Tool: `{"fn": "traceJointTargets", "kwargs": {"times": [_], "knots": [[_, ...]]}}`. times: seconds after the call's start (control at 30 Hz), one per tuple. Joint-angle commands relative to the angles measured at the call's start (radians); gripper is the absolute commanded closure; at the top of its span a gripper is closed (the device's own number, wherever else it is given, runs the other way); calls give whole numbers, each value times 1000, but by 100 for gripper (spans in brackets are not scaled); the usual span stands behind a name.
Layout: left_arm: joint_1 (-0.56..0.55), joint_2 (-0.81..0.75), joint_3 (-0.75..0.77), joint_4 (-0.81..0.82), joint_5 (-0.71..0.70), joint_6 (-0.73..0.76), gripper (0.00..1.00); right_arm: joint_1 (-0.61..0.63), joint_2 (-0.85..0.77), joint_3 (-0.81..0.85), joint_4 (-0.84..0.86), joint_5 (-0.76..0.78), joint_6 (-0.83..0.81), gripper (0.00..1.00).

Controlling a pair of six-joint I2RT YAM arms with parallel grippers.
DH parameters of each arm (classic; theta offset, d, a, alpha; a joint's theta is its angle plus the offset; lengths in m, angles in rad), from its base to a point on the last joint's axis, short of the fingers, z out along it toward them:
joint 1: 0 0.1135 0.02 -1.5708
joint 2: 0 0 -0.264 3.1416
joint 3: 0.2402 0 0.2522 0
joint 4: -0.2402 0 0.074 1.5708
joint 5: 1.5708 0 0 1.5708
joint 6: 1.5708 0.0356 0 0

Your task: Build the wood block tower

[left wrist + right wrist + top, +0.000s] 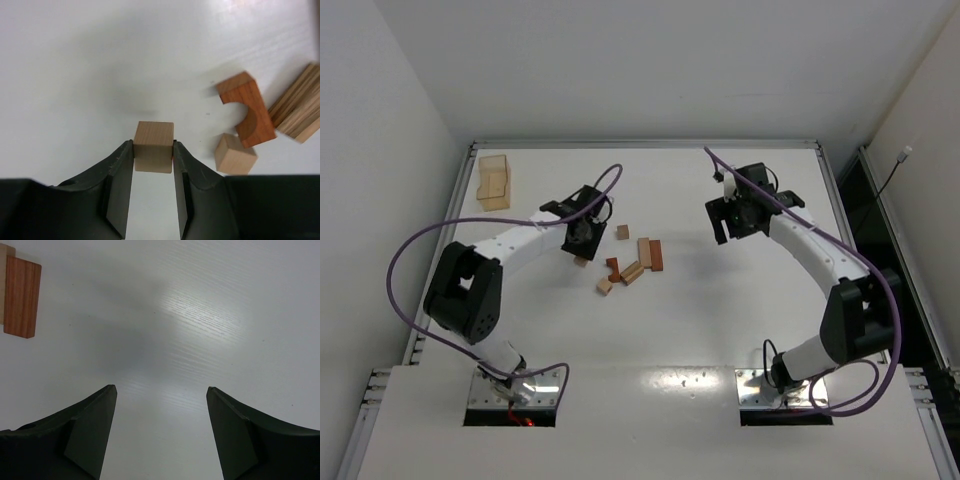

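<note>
Light tan wood cube (154,146) is clamped between the left fingers (121,162), one pad on each opposite flat face. The grip is square, which should stop it twisting at set-down. Can't tell if it's off the worktop (700,330) or resting on it.

No wood block tower yet, nothing is stacked. The loose blocks (632,262) lie scattered mid-worktop, just right of the held cube.
- Second tan cube (235,154) sits right at the mouth of a reddish-brown arch block (248,112), which lies flat. Touching or a hair apart, can't say.
- Tan bars (300,112) lie side by side beyond the arch.
- From overhead, a reddish-brown bar (657,255) lies beside a tan bar (644,250).
- One small cube (622,232) sits a little apart on the far side.

Right fingers (92,425) are spread wide with nothing between them. They hover over bare worktop to the right of the scatter, and only the reddish bar and a sliver of the tan bar beside it show at the corner of that wrist view. My read: parked clear so the left arm has room.

Translucent tan plastic box (493,181) is in the far-left corner, well apart and not in play.

Judgement: this is the pick of an early piece, so the task has barely begun. The next move needs a free spot and a flat release. The risk is a tilted first block throwing off everything above it.
</note>
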Motion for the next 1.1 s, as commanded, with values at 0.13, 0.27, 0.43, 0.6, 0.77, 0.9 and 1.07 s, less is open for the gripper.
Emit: {"fn": "traceJointTargets", "kwargs": {"times": [0.13,0.27,0.43,0.6,0.77,0.9,1.07], "knots": [[-53,-18,151,-73,-124,-314,100,-4,-39,33,23,-12,24,31],[-71,88,294,-158,-83,-386,100,-4,-29,33,23,-12,24,31],[-81,204,465,-184,-20,-460,100,-4,-19,33,23,-12,24,31],[-133,261,547,-193,6,-512,100,-4,-9,33,32,-3,44,31],[-165,261,556,-170,8,-556,100,-15,0,43,41,60,88,31],[-214,301,565,-161,-3,-575,100,-38,0,43,41,150,160,14],[-237,349,587,-161,-12,-585,100,-114,-9,33,41,165,225,6]]}}
